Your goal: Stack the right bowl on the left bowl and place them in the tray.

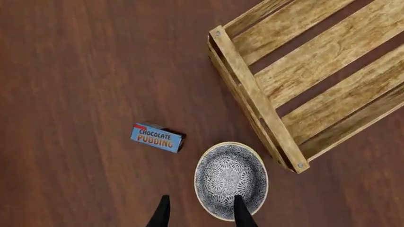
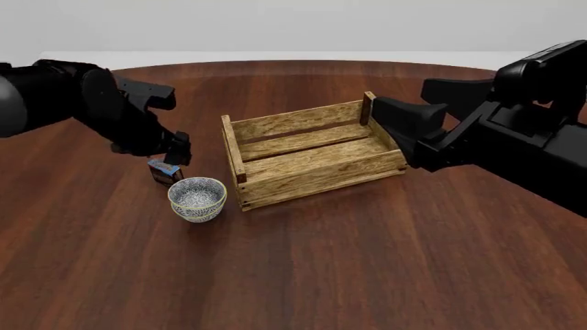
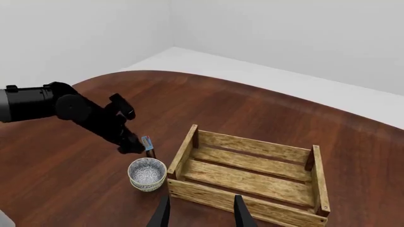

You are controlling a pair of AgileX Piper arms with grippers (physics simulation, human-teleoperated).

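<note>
The bowl point(image 2: 197, 199) was white with a fine blue-grey speckled pattern. The tray point(image 2: 312, 152) was light-brown slatted wood. The small box point(image 1: 157, 137) was blue and red, on the dark reddish-brown tabletop point(image 2: 367, 261). My arms were black.

Dark reddish wood desk point(image 2: 367, 275) with a rounded far edge, plain white walls point(image 3: 284, 38), pale floor point(image 3: 208, 61) behind.
</note>
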